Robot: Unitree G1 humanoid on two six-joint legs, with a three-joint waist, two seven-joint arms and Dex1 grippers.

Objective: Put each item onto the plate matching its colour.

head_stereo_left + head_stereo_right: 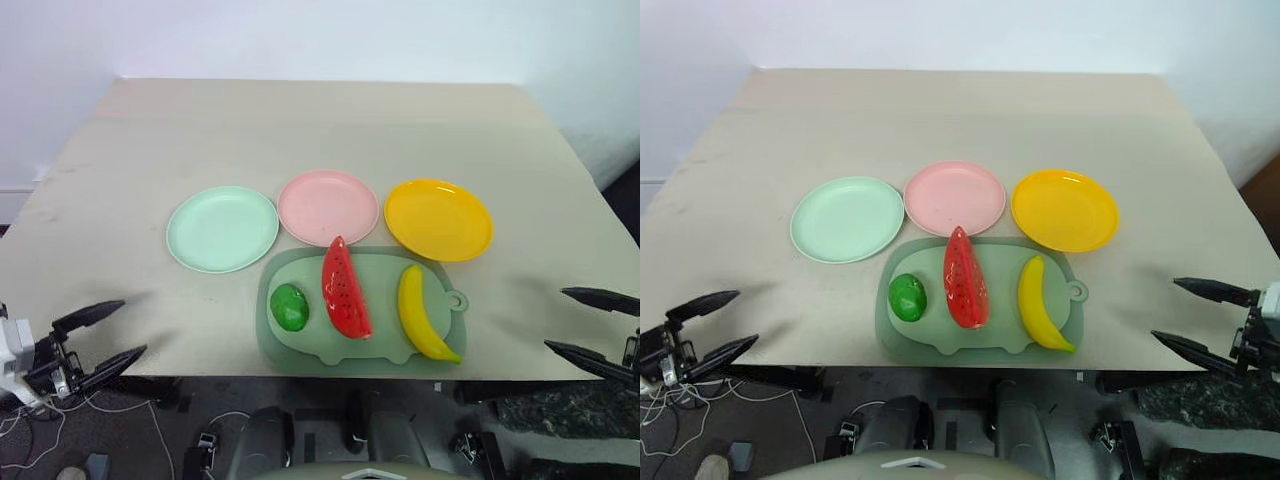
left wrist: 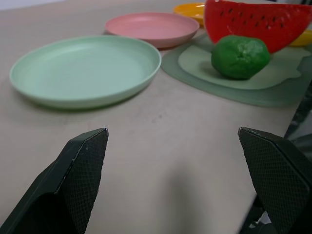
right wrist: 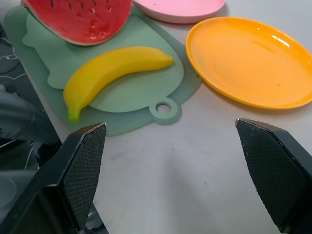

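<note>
Yellow plastic toy banana (image 1: 424, 314) on the pale green pig-shaped board (image 1: 300, 345) looks light, stiff and slick; grip its thick middle. Your left tool (image 1: 103, 339) and right tool (image 1: 590, 328) stand wide, empty.

Both grippers' fingers (image 1: 100, 340) (image 1: 600, 330) wide apart

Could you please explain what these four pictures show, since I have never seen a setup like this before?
A two-armed humanoid robot stands at a table. Two pictures come from cameras in its head, looking down. The other two come from its wrists, looking along each gripper's black fingers. The left gripper and the right gripper are open and hold nothing. On the table lie a mint green plate, a pink plate and a yellow plate. In front of them, a pale green pig-shaped board carries a green fruit, a watermelon wedge and a banana.
</note>
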